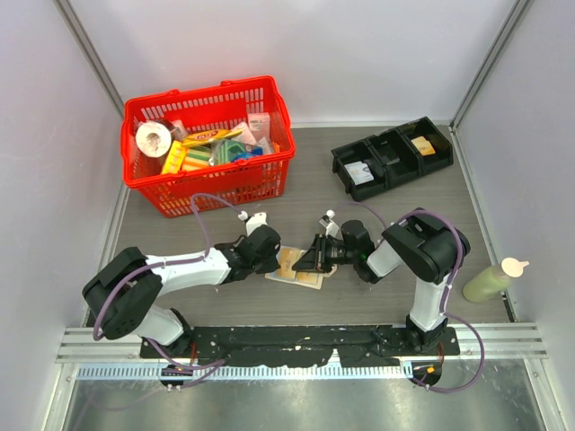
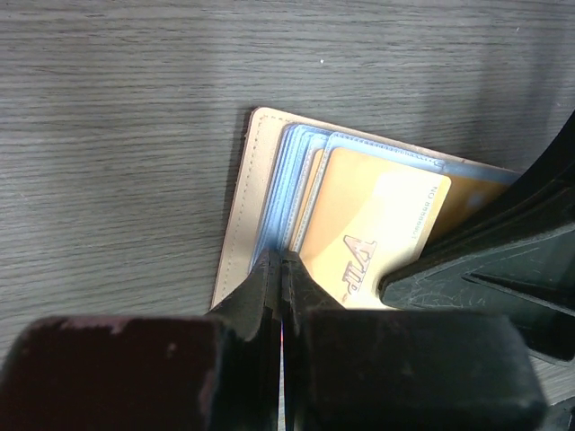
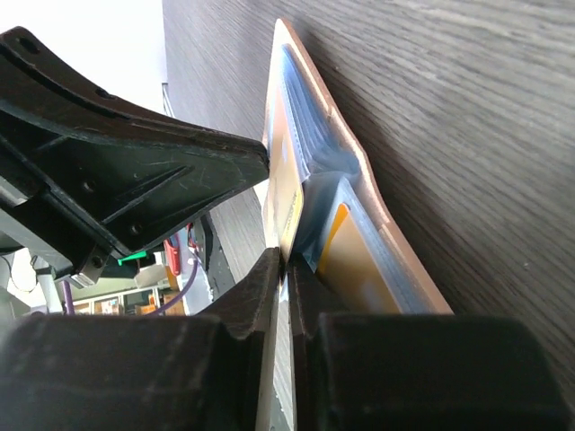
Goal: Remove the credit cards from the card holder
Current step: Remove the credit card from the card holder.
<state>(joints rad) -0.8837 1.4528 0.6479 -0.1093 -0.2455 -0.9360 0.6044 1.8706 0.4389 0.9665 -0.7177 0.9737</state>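
Our left gripper (image 2: 281, 262) is clamping the holder's (image 2: 235, 215) edge while our right gripper (image 3: 285, 262) is pinching a card (image 2: 377, 215), its corner hiding behind the fingers (image 2: 485, 269).

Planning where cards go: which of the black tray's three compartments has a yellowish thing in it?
The rightmost compartment, nearest the right wall; the leftmost compartment holds something white, the middle one looks dark.

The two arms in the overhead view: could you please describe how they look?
Both the left arm and right arm have white links between bulky black joints, with a lilac cable looped alongside each. The left gripper and right gripper are black, scuffed plastic.
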